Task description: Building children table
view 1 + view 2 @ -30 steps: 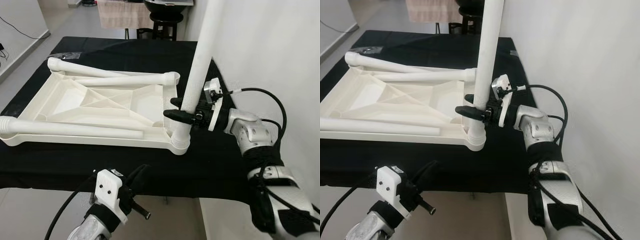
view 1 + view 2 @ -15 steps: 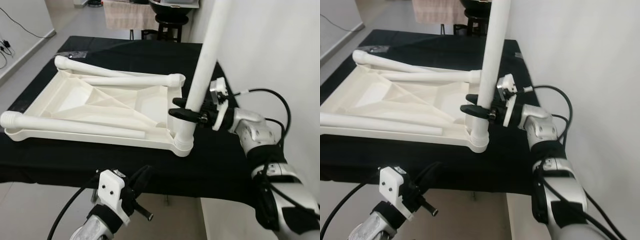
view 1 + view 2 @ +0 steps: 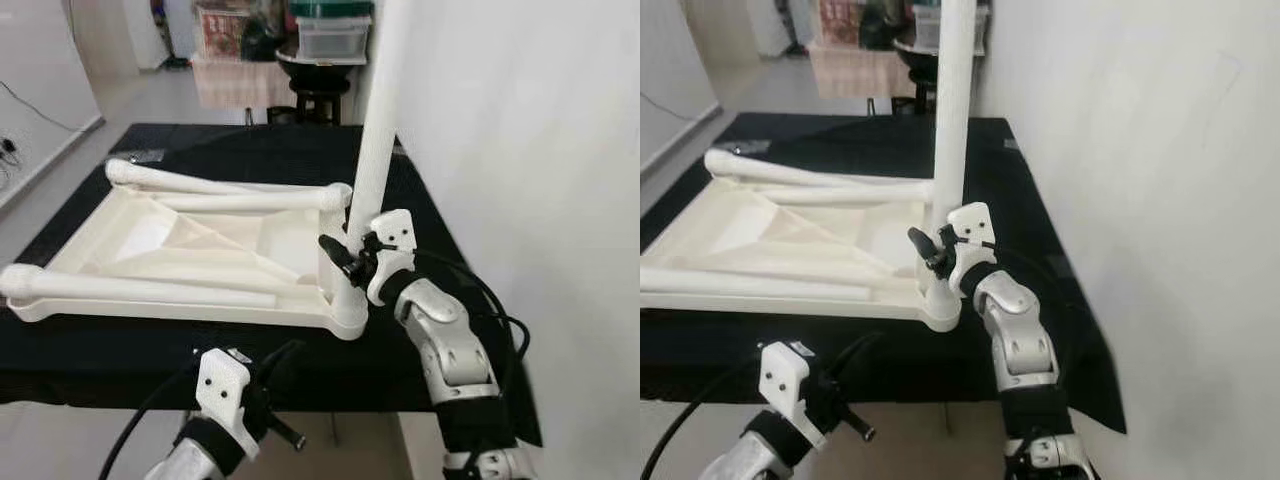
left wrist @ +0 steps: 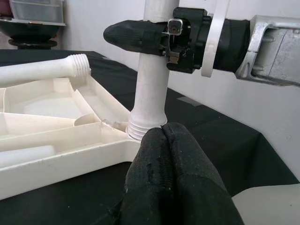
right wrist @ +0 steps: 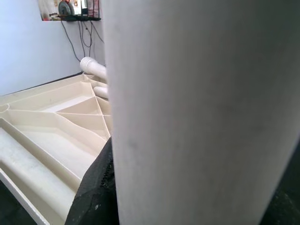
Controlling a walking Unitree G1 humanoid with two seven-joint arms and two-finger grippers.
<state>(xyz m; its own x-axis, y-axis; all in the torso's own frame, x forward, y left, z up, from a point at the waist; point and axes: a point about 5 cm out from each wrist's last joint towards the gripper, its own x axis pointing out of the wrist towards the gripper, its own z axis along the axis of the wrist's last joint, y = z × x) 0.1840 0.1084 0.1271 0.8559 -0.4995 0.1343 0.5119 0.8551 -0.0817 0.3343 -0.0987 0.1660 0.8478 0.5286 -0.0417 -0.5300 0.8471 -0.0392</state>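
A white plastic table top (image 3: 150, 250) lies upside down on the black cloth (image 3: 420, 220). One white leg (image 3: 372, 150) stands upright in its near right corner socket (image 3: 348, 312). My right gripper (image 3: 345, 262) is shut on this leg just above the socket, and the leg (image 5: 197, 112) is pressed close against its wrist camera. Three loose legs lie on the top, two along the far side (image 3: 230, 188) and one along the near side (image 3: 140, 290). My left gripper (image 3: 285, 355) hangs shut below the table's near edge; its fingers (image 4: 164, 164) are pressed together and point at the socket (image 4: 143, 129).
A white wall (image 3: 520, 150) runs close along the table's right side. Behind the table stand a dark stool (image 3: 318, 100) and a cloth-draped stand (image 3: 235, 80). Grey floor (image 3: 60, 150) lies to the left.
My right gripper, still holding the leg, has swung from the leg's right side round to its near side, with the forearm now coming up from below. The head view has shifted. The left arm stays.
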